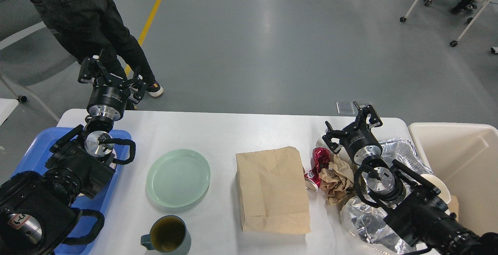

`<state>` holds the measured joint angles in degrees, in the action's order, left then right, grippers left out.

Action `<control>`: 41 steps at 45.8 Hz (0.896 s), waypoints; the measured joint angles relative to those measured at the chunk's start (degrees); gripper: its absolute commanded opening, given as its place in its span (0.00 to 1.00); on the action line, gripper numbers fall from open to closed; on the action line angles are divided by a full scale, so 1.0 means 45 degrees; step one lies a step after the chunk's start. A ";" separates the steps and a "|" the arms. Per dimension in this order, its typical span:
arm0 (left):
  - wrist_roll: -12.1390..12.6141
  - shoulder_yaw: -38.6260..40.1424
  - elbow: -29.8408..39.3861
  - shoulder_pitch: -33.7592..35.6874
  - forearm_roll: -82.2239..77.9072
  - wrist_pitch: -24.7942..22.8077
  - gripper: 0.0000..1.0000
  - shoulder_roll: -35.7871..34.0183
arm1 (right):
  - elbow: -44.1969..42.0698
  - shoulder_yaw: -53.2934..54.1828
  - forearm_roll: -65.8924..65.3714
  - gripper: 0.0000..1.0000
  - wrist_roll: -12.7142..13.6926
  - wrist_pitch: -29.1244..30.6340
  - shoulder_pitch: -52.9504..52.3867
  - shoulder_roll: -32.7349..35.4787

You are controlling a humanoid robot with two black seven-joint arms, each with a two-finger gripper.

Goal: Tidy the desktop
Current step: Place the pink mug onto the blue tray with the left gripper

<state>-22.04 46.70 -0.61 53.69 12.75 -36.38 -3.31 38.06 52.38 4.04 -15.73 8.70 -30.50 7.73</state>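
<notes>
the mug (167, 234) is cut off by the bottom edge. the right arm hides part of the foil (362, 218) and cup (437, 187) below its fingers (365, 116). the person (89, 25) is cropped at the top.

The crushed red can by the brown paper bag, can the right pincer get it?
Probably yes: the right pincer hovers open just beside the crushed red can, whose top side lies uncovered.

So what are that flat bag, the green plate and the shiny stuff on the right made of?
The flat bag looks like matte brown kraft paper, going by its creases and folds. The green plate seems to be smooth pale-green plastic or melamine with a soft sheen; glass is possible. The shiny stuff appears to be crinkled aluminium foil, mirror-bright.
</notes>
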 measured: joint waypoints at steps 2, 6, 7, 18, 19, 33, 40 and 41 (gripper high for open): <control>0.0006 -0.0037 0.0005 -0.0011 -0.0002 0.0000 0.97 0.0081 | 0.0000 0.0000 0.0000 1.00 0.0000 0.0000 0.0000 0.0000; 0.0020 -0.0072 0.0005 -0.0015 -0.0003 0.0000 0.97 0.0143 | 0.0000 0.0001 0.0000 1.00 0.0000 0.0000 0.0000 0.0000; 0.0024 -0.0081 0.0006 -0.0017 -0.0003 0.0000 0.97 0.0152 | 0.0000 0.0001 0.0000 1.00 0.0000 0.0000 0.0000 0.0000; 0.0031 -0.0109 0.0004 -0.0049 -0.0002 0.0028 0.97 0.0237 | 0.0000 0.0000 0.0000 1.00 0.0000 0.0000 0.0000 0.0000; 0.0031 -0.0113 0.0003 -0.0049 -0.0002 0.0032 0.97 0.0240 | 0.0000 0.0000 0.0000 1.00 0.0000 0.0000 0.0000 0.0000; 0.0250 -0.0241 0.0100 0.0123 -0.0057 0.0188 0.97 0.0345 | 0.0000 -0.0001 0.0000 1.00 0.0000 0.0000 0.0000 0.0000; 0.0345 -0.0520 0.0117 0.0290 -0.0171 0.0159 0.97 0.0198 | 0.0000 -0.0001 0.0000 1.00 0.0000 0.0000 0.0000 0.0000; 0.0390 -0.0663 0.0120 0.0299 -0.0181 0.0147 0.97 0.0169 | 0.0000 -0.0001 0.0000 1.00 0.0000 0.0000 0.0000 0.0000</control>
<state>-20.29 43.71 -0.07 55.04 11.94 -35.72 -2.55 38.06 52.37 4.04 -15.74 8.70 -30.50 7.73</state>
